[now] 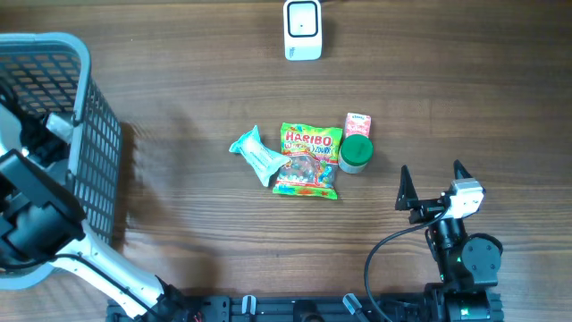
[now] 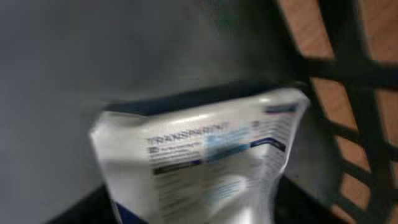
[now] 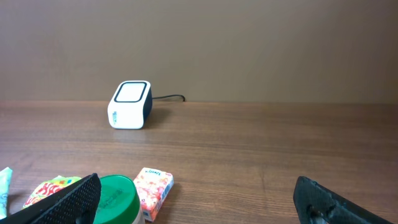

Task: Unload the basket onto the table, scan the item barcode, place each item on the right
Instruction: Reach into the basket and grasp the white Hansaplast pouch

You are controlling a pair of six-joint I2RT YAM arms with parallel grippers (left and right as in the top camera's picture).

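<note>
Scanner: far edge of desk.
Pouch: white, blurred, inside basket.
Left tool: over basket; grip cannot be told.
Right tool: released, near edge.

Cluster in the middle, scanner behind it, basket far left.
I see the gummy bag central, packet at its left, jar and box at its right, a pouch inside the basket.
</note>
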